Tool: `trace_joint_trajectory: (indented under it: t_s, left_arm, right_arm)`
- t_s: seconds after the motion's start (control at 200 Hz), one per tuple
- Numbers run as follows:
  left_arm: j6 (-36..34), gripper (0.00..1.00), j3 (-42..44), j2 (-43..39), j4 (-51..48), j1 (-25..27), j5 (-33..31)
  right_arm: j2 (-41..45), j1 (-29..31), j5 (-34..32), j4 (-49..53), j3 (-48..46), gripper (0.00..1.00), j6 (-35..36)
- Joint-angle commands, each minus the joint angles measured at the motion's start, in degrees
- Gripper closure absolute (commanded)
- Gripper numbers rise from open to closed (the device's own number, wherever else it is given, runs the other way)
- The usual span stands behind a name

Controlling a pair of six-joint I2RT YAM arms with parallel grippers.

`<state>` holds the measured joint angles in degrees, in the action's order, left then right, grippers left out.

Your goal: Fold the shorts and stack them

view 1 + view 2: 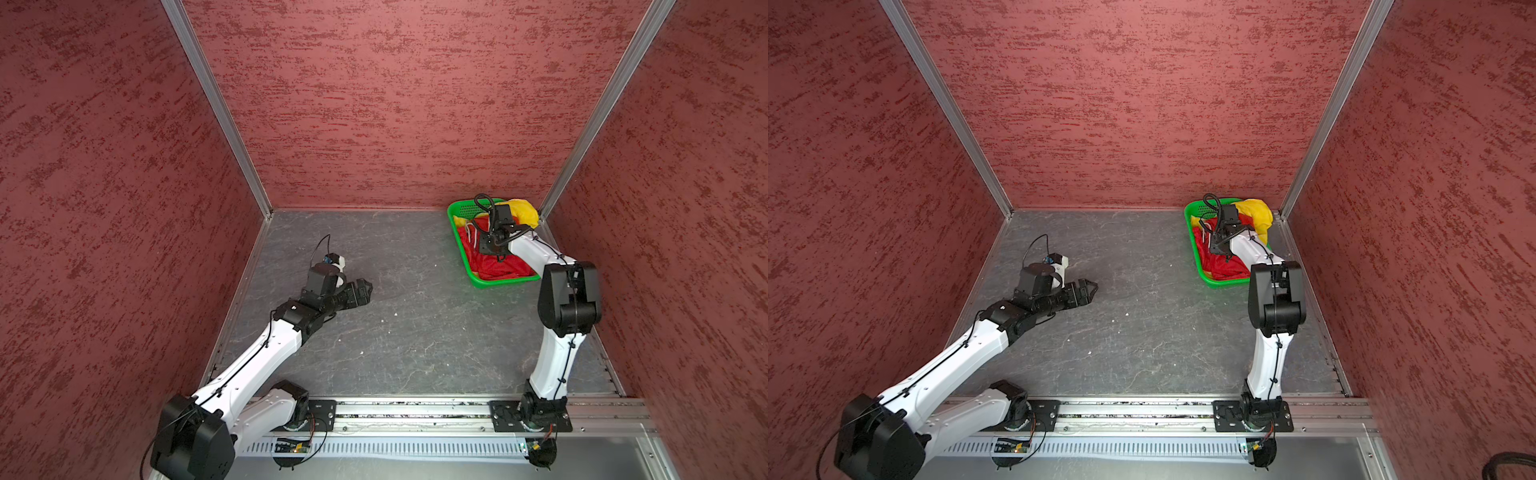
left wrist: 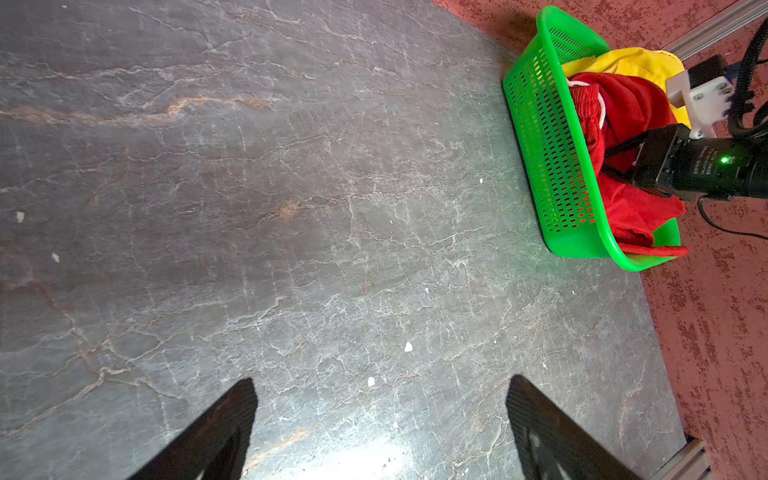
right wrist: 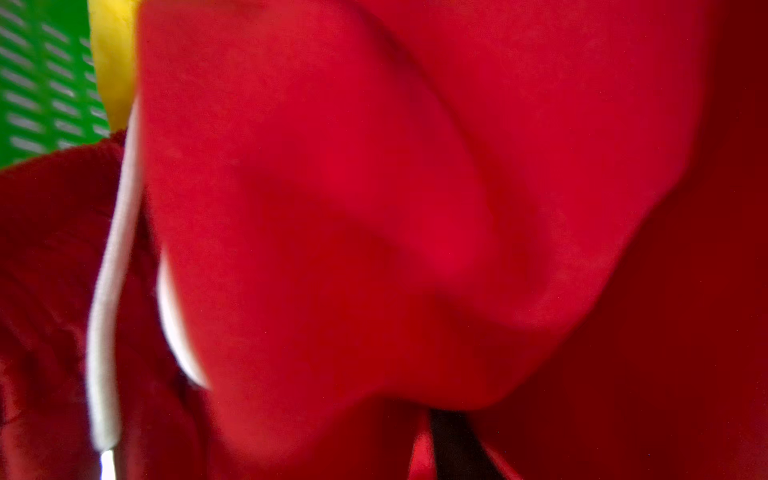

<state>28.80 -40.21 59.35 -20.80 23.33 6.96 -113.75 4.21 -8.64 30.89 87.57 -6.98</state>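
At the right end effector: sunk from above into the red shorts, jaws closing on the fabric. Directly before its wrist camera, only a bulging red fold, blurred, and beside the fold the white drawstring. Just beyond this end effector, toward the corner of the walls, the yellow shorts, heaped up and partly under the red pair. Around both pairs, the green basket; stands on the grey counter, with one red edge draped over the rim under the right arm.

At the left end effector: spread wide open, holds nothing, hovers low over the counter. Well apart from it, farther back and to its right, the basket with both pairs crumpled inside.
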Motion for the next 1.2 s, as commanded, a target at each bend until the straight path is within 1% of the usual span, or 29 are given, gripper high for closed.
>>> trace_joint_trajectory:
  t_s: [0.0, 0.04, 0.15, 0.245, 0.366, 0.471, 0.531, 0.651, 0.731, 0.827, 1.062, 1.142, 1.192]
  left_arm:
    - [0.56, 0.05, 0.57, -0.57, 1.15, 0.09, -0.26]
    - [0.56, 0.05, 0.58, -0.81, 1.28, 0.13, -0.47]
    - [0.19, 0.05, 0.39, -1.17, 1.46, 0.12, -0.75]
    - [-0.40, 0.05, 0.04, -1.05, 1.55, 0.13, -0.96]
    - [-1.16, 0.05, -0.63, -0.52, 1.90, 0.08, -0.90]
    - [-2.70, 0.05, -2.28, 0.83, 1.82, 0.00, -0.57]
    - [-3.28, 0.05, -3.23, 1.69, 1.70, -0.11, -0.64]
    - [-3.66, 0.05, -4.35, 2.74, 2.11, -0.26, 0.54]
    - [-3.74, 0.05, -4.53, 2.72, 2.71, -0.30, 0.64]
    - [-4.24, 0.05, -4.79, 2.78, 2.81, -0.65, 1.17]
    - [-5.93, 0.05, -6.17, 2.38, 0.72, -2.13, 1.81]
    - [-6.03, 0.05, -6.05, 1.71, 0.25, -2.58, 1.92]
    - [-6.04, 0.05, -5.95, 1.25, 0.09, -2.83, 2.00]
  right_arm:
    - [4.31, -0.08, -4.46, -6.70, -2.14, 0.87, 1.18]
    - [6.14, -0.08, -3.79, -8.30, -3.04, 0.93, 1.18]
    - [11.00, -0.08, -1.46, -11.18, -4.15, 1.00, 1.18]
    - [14.74, -0.08, 0.74, -12.57, -4.17, 1.00, 1.53]
    - [19.31, -0.21, 1.26, -13.88, -3.36, 1.00, 1.98]
    - [23.05, -0.43, 4.32, -15.42, -2.29, 1.00, 2.58]
    - [24.51, -0.52, 4.99, -16.33, -1.14, 1.00, 2.51]
    - [24.81, -0.72, 7.51, -16.26, 4.11, 1.00, 1.82]
    - [24.38, -0.76, 9.75, -17.48, 7.60, 1.00, 0.92]
    - [23.80, -0.75, 10.90, -19.08, 11.86, 1.00, -0.54]
    - [22.18, -0.72, 7.19, -21.81, 21.31, 1.00, -2.52]
    - [22.70, -0.71, 9.81, -22.82, 23.26, 1.00, -3.79]
    - [23.31, -0.75, 13.44, -23.68, 24.25, 1.00, -5.00]
